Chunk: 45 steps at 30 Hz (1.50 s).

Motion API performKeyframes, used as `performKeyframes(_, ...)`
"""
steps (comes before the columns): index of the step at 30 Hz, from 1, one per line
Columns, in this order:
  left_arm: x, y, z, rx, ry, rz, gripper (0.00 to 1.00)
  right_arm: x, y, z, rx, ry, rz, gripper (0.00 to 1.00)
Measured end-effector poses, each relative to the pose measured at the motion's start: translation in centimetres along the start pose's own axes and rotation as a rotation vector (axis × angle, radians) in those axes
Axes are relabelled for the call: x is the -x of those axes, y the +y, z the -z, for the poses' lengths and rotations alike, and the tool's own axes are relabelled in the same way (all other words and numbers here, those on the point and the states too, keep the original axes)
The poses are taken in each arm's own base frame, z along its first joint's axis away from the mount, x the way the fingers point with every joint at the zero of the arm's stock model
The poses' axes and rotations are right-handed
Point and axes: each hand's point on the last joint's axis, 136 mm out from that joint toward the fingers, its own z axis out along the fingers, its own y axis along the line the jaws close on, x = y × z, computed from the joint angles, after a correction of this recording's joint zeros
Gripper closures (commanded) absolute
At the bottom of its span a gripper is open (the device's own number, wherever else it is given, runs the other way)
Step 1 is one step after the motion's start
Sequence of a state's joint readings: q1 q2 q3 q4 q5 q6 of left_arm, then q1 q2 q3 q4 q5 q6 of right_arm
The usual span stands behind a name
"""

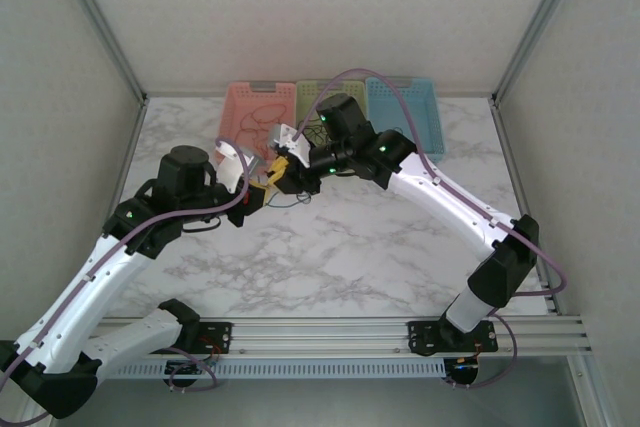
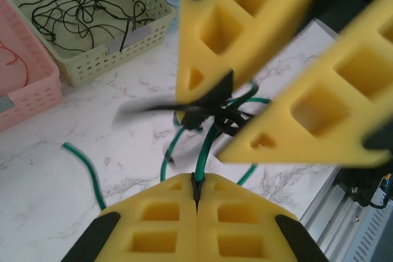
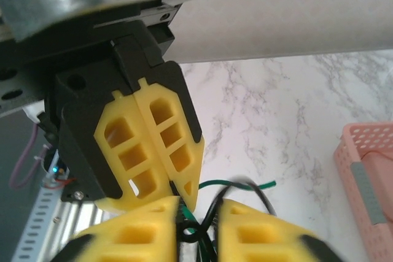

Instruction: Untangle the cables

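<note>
The left gripper (image 2: 198,181) is clenched on a green cable (image 2: 207,142). The right gripper (image 2: 222,115) sits around the tangle (image 2: 230,124), near the green basket (image 2: 116,53). I cannot tell if it pinches. A hard pull could tighten the knot. Black cables (image 2: 73,13) lie in that basket. A red cable (image 2: 15,59) lies in the pink basket (image 2: 31,96) beside it.

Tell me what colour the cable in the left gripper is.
Green; the cable pinched by the left gripper shows best in the left wrist view.
</note>
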<state>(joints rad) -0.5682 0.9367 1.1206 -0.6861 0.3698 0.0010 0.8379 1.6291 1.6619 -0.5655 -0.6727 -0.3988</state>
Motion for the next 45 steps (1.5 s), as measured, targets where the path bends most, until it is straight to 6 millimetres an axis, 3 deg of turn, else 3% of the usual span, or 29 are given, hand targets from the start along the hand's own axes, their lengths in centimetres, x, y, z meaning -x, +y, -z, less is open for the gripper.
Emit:
performKeyframes(1, -0.1, -0.1, 0.0, -0.004, 0.004, 0.001, 1.0, 0.0, -0.2, 0.0, -0.01, 0.003, 0.002, 1.0)
performKeyframes(10, 0.0, -0.3, 0.4, -0.009, -0.006, -0.003, 1.0, 0.1, -1.4, 0.1, -0.082, 0.001, 0.005, 1.0)
performKeyframes(12, 0.0, -0.3, 0.5, -0.006, -0.01, -0.004, 0.9, 0.2, -1.6, 0.2, -0.099, -0.009, 0.005, 1.0)
performKeyframes(17, 0.1, -0.3, 0.7, -0.002, -0.016, 0.012, 0.75, 0.6, -1.7, 1.1, -0.155, -0.043, 0.009, 1.0)
performKeyframes(30, -0.3, -0.4, 1.2, -0.004, -0.042, 0.076, 0.56, 0.2, -4.0, 2.7, -0.326, -0.075, -0.032, 1.0)
performKeyframes(35, -0.9, 0.0, 0.3, -0.011, -0.054, 0.148, 0.3, 0.2, -5.2, 3.5, -0.392, -0.092, -0.073, 1.0)
performKeyframes(37, -1.5, 0.0, -0.1, -0.023, -0.064, 0.187, 0.24, 0.4, -5.4, 3.9, -0.412, -0.105, -0.089, 1.0)
performKeyframes(45, -3.3, 0.7, -2.2, -0.05, -0.091, 0.338, 0.24, 1.5, -5.1, 5.6, -0.456, -0.176, -0.144, 1.0)
